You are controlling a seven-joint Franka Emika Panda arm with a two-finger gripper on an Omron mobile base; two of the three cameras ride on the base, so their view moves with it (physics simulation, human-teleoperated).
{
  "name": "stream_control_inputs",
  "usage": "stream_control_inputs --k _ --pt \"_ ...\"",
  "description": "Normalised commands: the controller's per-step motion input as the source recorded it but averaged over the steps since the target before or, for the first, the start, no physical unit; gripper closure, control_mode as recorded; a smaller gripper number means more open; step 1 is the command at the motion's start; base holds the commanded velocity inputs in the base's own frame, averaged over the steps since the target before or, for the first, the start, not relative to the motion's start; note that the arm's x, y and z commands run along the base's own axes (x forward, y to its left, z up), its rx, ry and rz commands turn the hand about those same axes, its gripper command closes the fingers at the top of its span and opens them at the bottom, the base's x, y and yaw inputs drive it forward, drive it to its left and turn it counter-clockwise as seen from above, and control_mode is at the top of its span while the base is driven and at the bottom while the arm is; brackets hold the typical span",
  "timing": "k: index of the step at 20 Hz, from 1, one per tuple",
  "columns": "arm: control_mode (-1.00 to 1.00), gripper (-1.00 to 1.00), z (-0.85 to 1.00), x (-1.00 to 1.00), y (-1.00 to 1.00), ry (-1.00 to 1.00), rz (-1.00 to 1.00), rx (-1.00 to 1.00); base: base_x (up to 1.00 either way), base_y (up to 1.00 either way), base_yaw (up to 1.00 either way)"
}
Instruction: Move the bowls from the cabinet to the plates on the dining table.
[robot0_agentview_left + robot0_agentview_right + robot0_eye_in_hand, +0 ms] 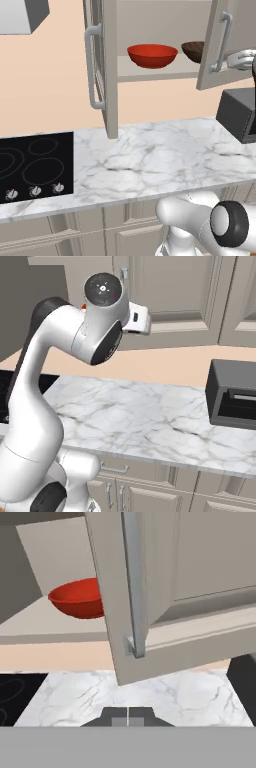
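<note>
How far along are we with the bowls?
Done: both cabinet doors stand open. In hand: nothing; the gripper is shut and empty, below the right door's handle. Left: the red bowl and brown bowl sit on the shelf, unmoved.

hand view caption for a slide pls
Shut gripper facing the right cabinet door's handle, red bowl on the shelf behind.

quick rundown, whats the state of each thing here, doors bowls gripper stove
left cabinet door: open
right cabinet door: open
red bowl: upright on the cabinet shelf
brown bowl: upright on the shelf, partly behind the right door
gripper: shut, empty
cooktop: bare, knob setting unclear
</note>
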Motion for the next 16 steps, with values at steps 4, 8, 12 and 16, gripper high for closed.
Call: stream_control_inputs --k 4,8,12,16 --pt "-1.00 1.00 0.00 0.09 0.99 0.02 0.00 -0.30 0.00 0.00 0.00" --pt "-1.00 1.00 0.00 0.12 0.91 0.00 0.00 -0.38 0.00 0.00 0.00" --pt "-1.00 -1.00 0.00 0.24 0.80 0.00 0.00 -0.37 0.00 0.00 0.00" --pt "-1.00 -1.00 0.00 0.08 0.19 0.05 0.00 -0.24 0.00 0.00 0.00"
